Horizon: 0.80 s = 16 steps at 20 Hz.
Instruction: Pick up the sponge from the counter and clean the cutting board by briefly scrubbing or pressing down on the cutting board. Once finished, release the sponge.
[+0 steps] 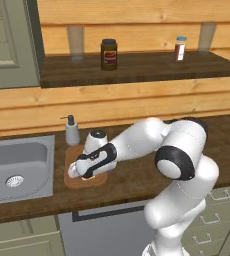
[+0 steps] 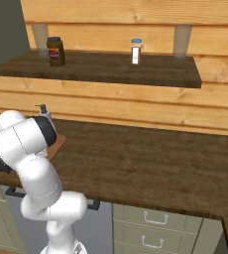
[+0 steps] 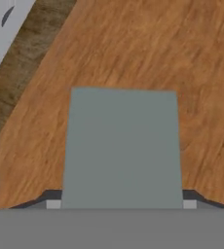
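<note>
The sponge shows its grey-blue top close up in the hand view, lying against the reddish-brown cutting board. My gripper is shut on the sponge, with a dark fingertip touching each of its sides. In the left base view the gripper is low over the cutting board, which lies on the counter just right of the sink. The hand hides most of the sponge there. A corner of the cutting board peeks out behind the arm in the right base view.
A steel sink is set in the counter left of the board, and its edge shows in the hand view. A soap dispenser stands behind the board. A dark jar and a shaker sit on the higher shelf.
</note>
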Available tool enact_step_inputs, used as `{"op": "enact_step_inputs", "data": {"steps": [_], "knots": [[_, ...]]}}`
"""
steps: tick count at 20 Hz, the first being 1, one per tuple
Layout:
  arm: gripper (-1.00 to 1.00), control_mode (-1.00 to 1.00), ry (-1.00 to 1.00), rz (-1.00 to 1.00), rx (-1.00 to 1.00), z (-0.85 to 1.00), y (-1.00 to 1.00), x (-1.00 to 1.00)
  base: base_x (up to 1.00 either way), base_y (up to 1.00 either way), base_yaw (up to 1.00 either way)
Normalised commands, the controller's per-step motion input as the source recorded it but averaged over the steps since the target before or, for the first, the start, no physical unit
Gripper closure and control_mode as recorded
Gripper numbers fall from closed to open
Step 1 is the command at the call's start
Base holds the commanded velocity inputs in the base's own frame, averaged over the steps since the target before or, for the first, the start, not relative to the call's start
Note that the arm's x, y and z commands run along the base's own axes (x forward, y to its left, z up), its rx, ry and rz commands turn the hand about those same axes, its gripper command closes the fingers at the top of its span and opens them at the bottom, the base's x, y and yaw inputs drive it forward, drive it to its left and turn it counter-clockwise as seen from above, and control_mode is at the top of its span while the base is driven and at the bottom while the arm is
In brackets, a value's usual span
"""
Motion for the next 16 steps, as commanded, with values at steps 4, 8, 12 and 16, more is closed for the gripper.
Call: {"op": "enact_step_inputs", "data": {"steps": [4, 8, 12, 16], "knots": [[1.0, -1.0, 0.0, 0.02, 0.09, 0.06, 0.45, 0.51, 0.0, 0.0, 0.0], [1.0, -1.0, 0.0, 0.0, 0.02, 0.0, 0.5, 0.76, 0.0, 0.0, 0.0], [1.0, -1.0, 0.0, -0.05, -0.04, -0.11, 0.52, 0.88, 0.0, 0.0, 0.0], [1.0, -1.0, 0.0, -0.1, -0.07, -0.2, 0.31, 1.0, 0.0, 0.0, 0.0]]}}
